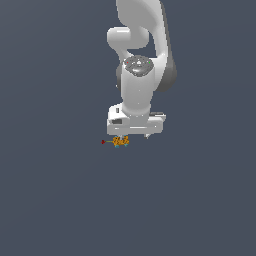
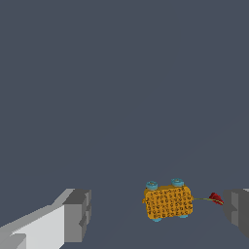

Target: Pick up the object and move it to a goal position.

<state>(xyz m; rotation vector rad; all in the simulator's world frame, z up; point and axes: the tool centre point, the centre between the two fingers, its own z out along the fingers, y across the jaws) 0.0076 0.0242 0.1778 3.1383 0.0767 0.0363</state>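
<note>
The object (image 1: pixel 120 141) is a tiny orange-speckled lump with cyan flecks and a thin stem ending in a red tip (image 1: pixel 103 142) that points to the exterior view's left. My white gripper (image 1: pixel 133 136) hangs straight down right over it. In the wrist view the object (image 2: pixel 168 202) lies between the two grey fingertips (image 2: pixel 78 216), much closer to one of them. Its red tip (image 2: pixel 215 198) almost reaches that nearer fingertip (image 2: pixel 238 212). The gripper (image 2: pixel 158 214) is open, and a wide gap separates the lump from the other finger.
A plain dark grey surface (image 1: pixel 60 200) fills both views. The white arm (image 1: pixel 140 60) rises above the gripper.
</note>
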